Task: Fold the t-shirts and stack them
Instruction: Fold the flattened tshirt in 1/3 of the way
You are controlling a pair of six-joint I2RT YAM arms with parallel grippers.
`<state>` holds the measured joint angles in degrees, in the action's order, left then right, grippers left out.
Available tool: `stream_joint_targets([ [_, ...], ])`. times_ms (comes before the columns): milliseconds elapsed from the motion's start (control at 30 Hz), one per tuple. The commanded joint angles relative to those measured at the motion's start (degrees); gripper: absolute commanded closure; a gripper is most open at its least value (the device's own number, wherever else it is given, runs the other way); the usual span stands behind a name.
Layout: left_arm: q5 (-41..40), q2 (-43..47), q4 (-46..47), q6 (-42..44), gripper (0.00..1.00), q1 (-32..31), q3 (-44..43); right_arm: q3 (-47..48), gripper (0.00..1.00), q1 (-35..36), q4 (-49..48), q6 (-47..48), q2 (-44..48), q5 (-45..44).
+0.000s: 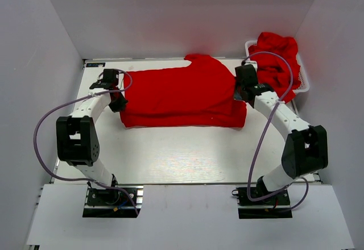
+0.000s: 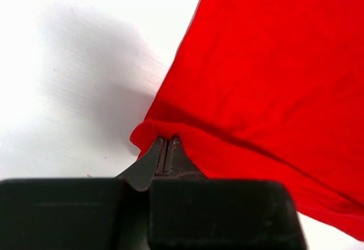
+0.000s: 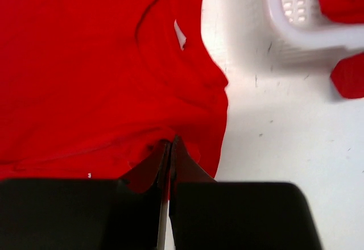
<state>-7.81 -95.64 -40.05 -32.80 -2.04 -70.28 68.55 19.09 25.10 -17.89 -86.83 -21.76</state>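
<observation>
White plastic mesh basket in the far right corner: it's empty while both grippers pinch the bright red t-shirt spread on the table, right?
Not quite. The white plastic mesh basket isn't empty: the top view shows a crumpled heap of red shirts in it. The rest holds: the left gripper and right gripper each pinch the bright red t-shirt spread on the white table.

A white mesh basket (image 1: 306, 82) sits at the upper right of the frame on the white table (image 1: 182, 153), between pale walls (image 1: 170, 11).

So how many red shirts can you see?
2 at least: one t-shirt spread across the table, one red heap in the white basket far right, possibly hiding more.
</observation>
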Motion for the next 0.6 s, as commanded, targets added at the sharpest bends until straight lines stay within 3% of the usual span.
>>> stream_joint_targets([
  [0, -2.46, 0.01, 0.68, 0.36, 1.0, 0.29, -3.1, 5.43, 1.0, -0.55, -2.43, 3.03, -3.42, -3.11],
  [567, -1.33, -8.25, 13.14, 6.42, 1.0, 0.29, -6.97, 18.46, 1.0, -1.51, -7.78, 10.06, -19.69, -2.94],
])
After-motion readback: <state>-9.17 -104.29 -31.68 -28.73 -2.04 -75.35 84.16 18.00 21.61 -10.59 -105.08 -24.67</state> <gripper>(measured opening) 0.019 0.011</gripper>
